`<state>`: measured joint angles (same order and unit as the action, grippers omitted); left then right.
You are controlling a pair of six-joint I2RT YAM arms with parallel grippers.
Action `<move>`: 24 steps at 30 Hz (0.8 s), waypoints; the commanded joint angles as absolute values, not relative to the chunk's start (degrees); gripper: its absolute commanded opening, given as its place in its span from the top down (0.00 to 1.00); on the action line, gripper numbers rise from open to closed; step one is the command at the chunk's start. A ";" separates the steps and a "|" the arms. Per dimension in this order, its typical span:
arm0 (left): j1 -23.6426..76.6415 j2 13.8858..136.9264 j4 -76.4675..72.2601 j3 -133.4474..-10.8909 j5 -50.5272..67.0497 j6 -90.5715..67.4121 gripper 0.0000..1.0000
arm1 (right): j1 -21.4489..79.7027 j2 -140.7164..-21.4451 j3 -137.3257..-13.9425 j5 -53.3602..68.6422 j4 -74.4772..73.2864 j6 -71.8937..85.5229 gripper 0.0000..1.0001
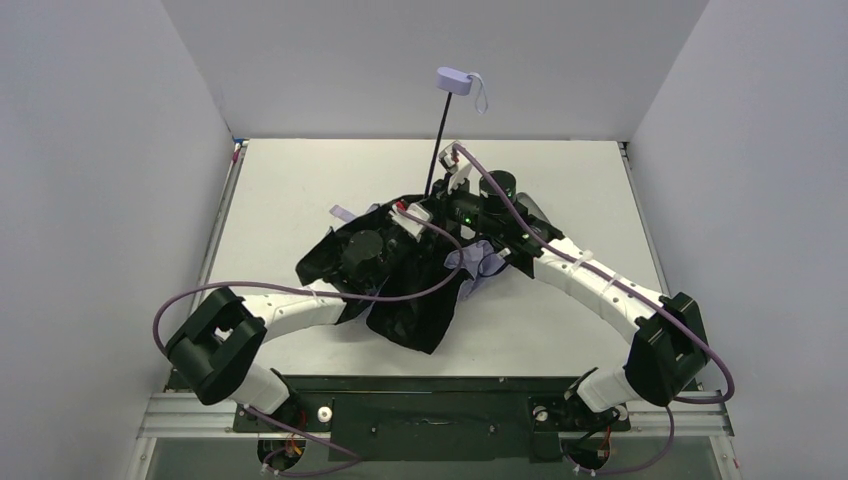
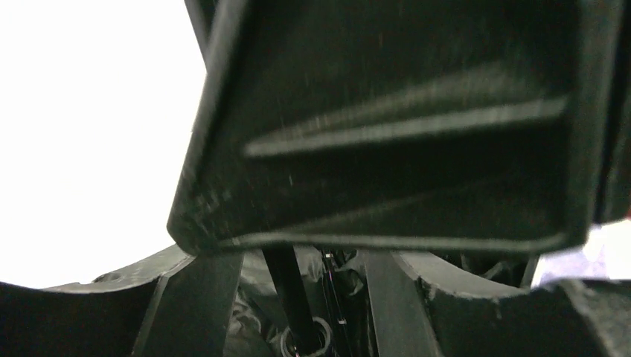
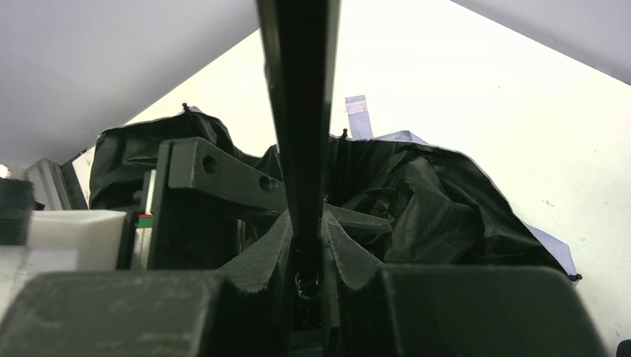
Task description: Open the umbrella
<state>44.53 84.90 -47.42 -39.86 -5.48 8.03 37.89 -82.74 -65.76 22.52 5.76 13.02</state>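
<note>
Black underside upward, lavender edges peeking out: umbrella [image 1: 400, 300] slumped half-collapsed at mid-table [image 1: 290, 190]. Thin shaft [image 1: 437, 150] slanting up toward the back wall, topped by lavender knob handle [image 1: 455, 79] with strap dangling. Clenched on that shaft just above the canopy: right gripper [image 3: 306, 245]. Close beside it, left gripper [image 2: 294, 297], fingers [image 2: 186, 305] parted, shaft running between them.

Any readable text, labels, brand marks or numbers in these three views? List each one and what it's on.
No readable text in any view.
The umbrella: no print shows on the canopy or on the handle.
Red-and-green patch on the white part in the right wrist view: colours only, no letters visible.
Left wrist view: too dark and blurred to show any marking.
</note>
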 commanded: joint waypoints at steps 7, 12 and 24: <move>44.76 81.67 -45.92 -45.04 -3.43 8.67 0.58 | 38.68 -79.83 -67.66 21.90 8.58 11.02 1.00; 44.67 81.78 -45.21 -44.63 -4.88 8.23 0.64 | 38.88 -80.22 -68.60 21.23 6.73 10.03 1.00; 44.32 81.49 -40.36 -42.79 -4.15 4.01 0.80 | 38.78 -80.96 -70.45 21.48 5.33 8.93 1.00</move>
<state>44.03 81.84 -40.91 -42.22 -5.61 6.02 38.28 -82.48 -66.30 21.26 1.87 9.58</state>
